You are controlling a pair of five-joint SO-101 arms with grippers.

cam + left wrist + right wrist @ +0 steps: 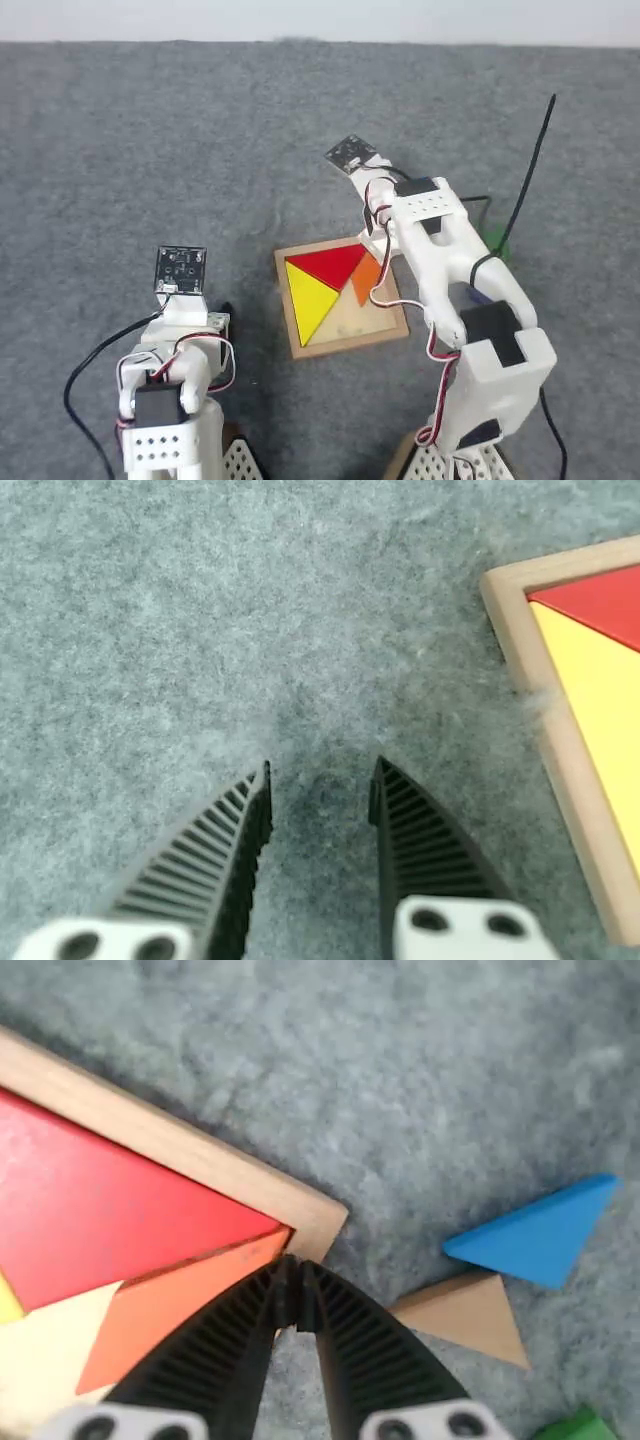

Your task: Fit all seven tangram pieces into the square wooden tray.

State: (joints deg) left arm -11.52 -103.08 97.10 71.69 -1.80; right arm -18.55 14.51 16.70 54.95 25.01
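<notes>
The square wooden tray (345, 345) lies mid-table and holds a red triangle (328, 265), a yellow triangle (308, 295) and an orange piece (366, 275). My right gripper (290, 1265) is shut, its tips resting at the orange piece's (170, 1315) edge beside the tray's (200, 1150) corner, next to the red triangle (100, 1210). Just outside that corner lie a blue triangle (540, 1235), a tan triangle (465, 1310) and a green piece (575, 1428). My left gripper (320, 780) stands open over bare carpet, left of the tray (520, 630).
Grey carpet covers the table. The right arm (450, 260) reaches over the tray's right side and hides the loose pieces there, apart from bits of green (493, 243) and purple. Open carpet stretches left of and beyond the tray.
</notes>
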